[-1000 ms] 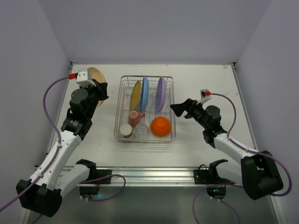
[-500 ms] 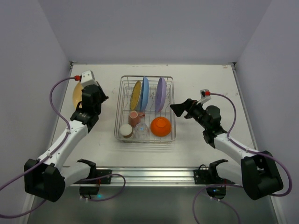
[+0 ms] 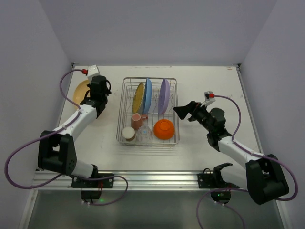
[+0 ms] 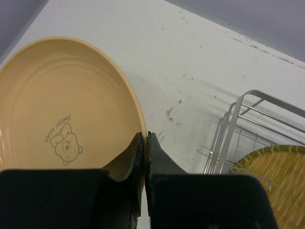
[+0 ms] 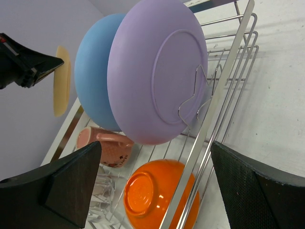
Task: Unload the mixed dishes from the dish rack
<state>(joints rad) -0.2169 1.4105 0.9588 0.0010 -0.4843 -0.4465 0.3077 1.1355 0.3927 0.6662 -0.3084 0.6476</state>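
Observation:
My left gripper (image 4: pixel 144 136) is shut on the rim of the tan plate (image 4: pixel 62 119), which it holds over the far left of the table (image 3: pixel 81 90), left of the dish rack (image 3: pixel 147 79). In the rack stand a yellow plate (image 3: pixel 138 97), a light-blue plate (image 3: pixel 147 95) and a lavender plate (image 3: pixel 164 95). In front of them sit a pink mug (image 3: pixel 139 119), a cream cup (image 3: pixel 128 133), a clear glass (image 3: pixel 144 135) and an orange bowl (image 3: pixel 164 129). My right gripper (image 3: pixel 178 111) is open at the rack's right side, empty, facing the bowl (image 5: pixel 157 191).
The rack's wire side (image 5: pixel 209 119) runs between my right fingers and the bowl. The left wall is close behind the tan plate. White table (image 3: pixel 214 86) lies to the right of the rack.
My left arm has swung the tan plate down and in over the far-left table, and its wrist now points toward the back. The right arm has not moved.

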